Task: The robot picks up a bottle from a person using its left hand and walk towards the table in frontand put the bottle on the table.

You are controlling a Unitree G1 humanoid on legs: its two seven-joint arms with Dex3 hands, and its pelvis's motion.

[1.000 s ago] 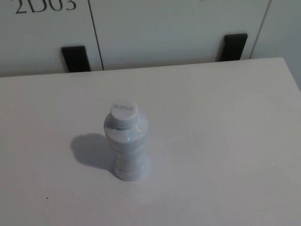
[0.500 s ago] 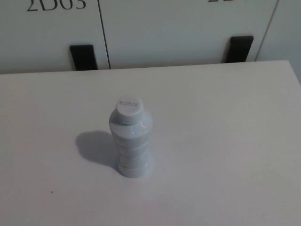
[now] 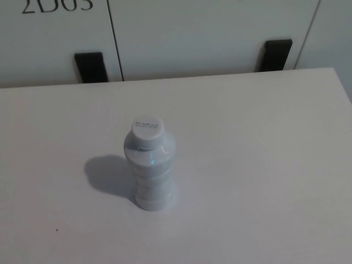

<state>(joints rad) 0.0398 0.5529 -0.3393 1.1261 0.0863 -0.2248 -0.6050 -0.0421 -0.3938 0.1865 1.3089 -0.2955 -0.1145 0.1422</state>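
Over the last second only the framing shifts a little sideways and back, which is the head camera moving. The bottle (image 3: 149, 168) keeps its place, so the placing looks done and nothing seems left but to stay clear of it.

No fingers show: neither the left hand nor the right hand is in the picture, so I cannot tell whether they are apart or together. Nothing holds or touches the bottle.

It stands upright on its own, white cap (image 3: 148, 130) on, near the middle of the white tabletop (image 3: 264, 165) and well back from every edge (its shadow (image 3: 107, 175) falls to the picture's left). Beyond the far edge are pale cabinet doors (image 3: 192, 33) with 2 black blocks (image 3: 89, 67) at their foot.
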